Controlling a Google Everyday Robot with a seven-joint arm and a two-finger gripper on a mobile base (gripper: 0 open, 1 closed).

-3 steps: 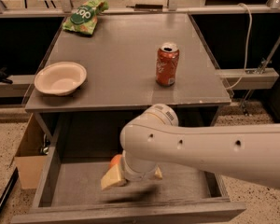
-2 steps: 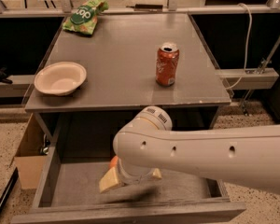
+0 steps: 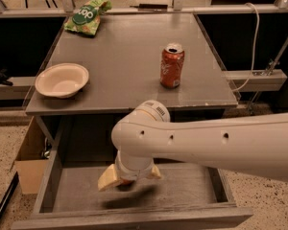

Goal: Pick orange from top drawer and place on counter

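Low inside the top drawer (image 3: 192, 191), the claw (image 3: 129, 177) is open beside the mostly hidden orange (image 3: 126, 181).

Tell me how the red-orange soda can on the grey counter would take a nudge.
The red-orange soda can stands tall and narrow, so a high push would likely tip it. Its round body might then roll. The gripper sits in the grey drawer.

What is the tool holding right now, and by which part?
Nothing: the tool hangs low in the top drawer, and its claw is open.
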